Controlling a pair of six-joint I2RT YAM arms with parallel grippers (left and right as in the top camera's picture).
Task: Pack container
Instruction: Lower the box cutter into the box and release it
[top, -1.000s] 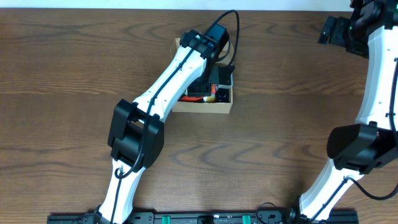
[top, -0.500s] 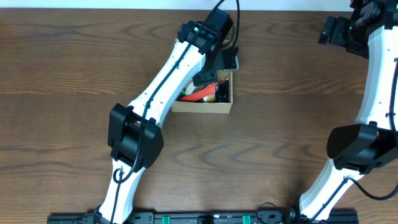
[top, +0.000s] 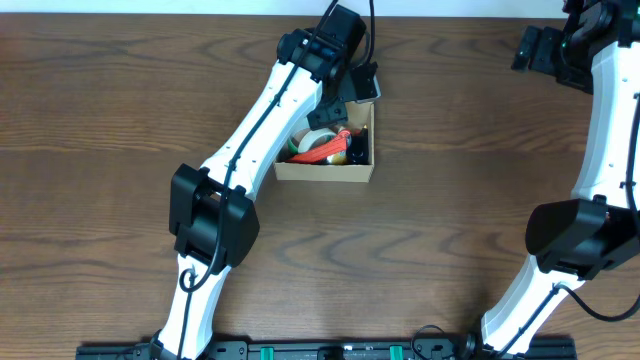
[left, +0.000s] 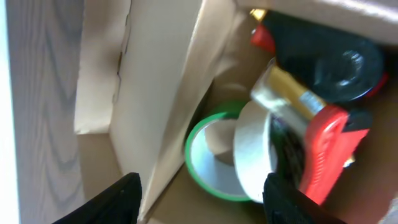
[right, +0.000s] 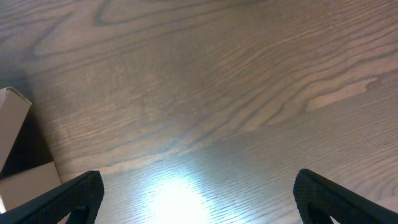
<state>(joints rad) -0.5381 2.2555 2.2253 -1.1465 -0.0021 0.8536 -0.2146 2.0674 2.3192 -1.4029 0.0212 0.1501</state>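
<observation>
- The container sits on the wooden table in the upper middle of the overhead frame. Its top is open and its contents are exposed.
- The left arm runs diagonally from the lower left of the overhead frame and crosses the container's left part.
- The left gripper hangs over the container's far edge. In the left wrist view its fingers are partly open at the lower edge of the frame, with nothing between them.
- In the left wrist view, a cardboard flap stands along the left side of the container's interior.
- A green tape roll lies at lower centre. A cream tape roll stands on edge, touching its right side.
- A red cutter lies to the right of the cream roll. A black round item occupies the upper right; blur prevents identifying it.
- A brass-coloured piece lies tilted between the black item and the cream roll; I cannot tell what it is.
- The right arm stands along the right edge of the overhead frame, well apart from the container.
- The right gripper is over bare wood. Its fingers are spread apart and hold nothing.
</observation>
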